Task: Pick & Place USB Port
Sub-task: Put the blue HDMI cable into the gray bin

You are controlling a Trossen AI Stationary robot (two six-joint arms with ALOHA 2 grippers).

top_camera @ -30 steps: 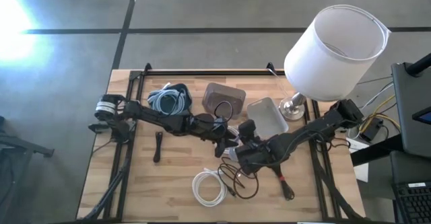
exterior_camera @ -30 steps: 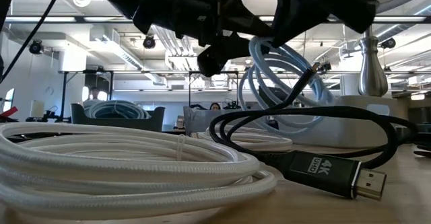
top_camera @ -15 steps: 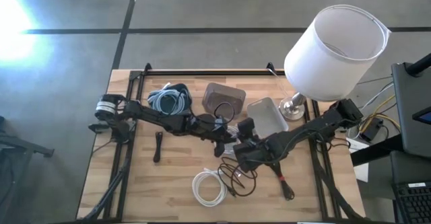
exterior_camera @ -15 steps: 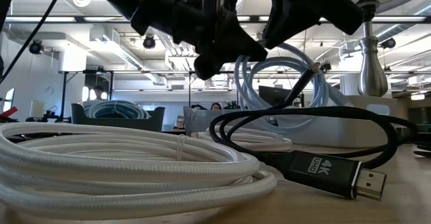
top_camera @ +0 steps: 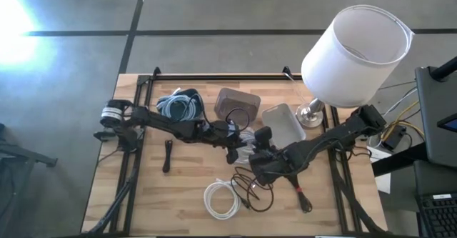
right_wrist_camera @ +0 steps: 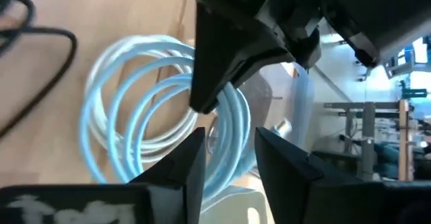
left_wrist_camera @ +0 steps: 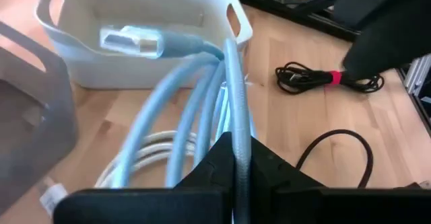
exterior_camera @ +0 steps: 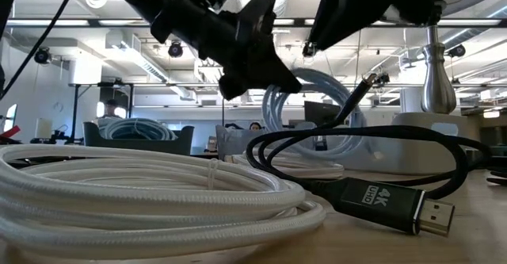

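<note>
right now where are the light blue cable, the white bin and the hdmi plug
light blue cable (left_wrist_camera: pixel 176 133), left wrist view, on the middle of its coiled loops
white bin (left_wrist_camera: pixel 71 54), left wrist view, on its front wall
hdmi plug (exterior_camera: pixel 386 203), low view, on the dark body marked 4K

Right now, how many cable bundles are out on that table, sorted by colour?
Light blue: 2 (held coil in the left gripper, right gripper open beside it; back-left coil)
White: 2 (front coil; white bundle under the held coil)
Black: 2 (loose cable; red-tied bundle)
Total: 6
</note>
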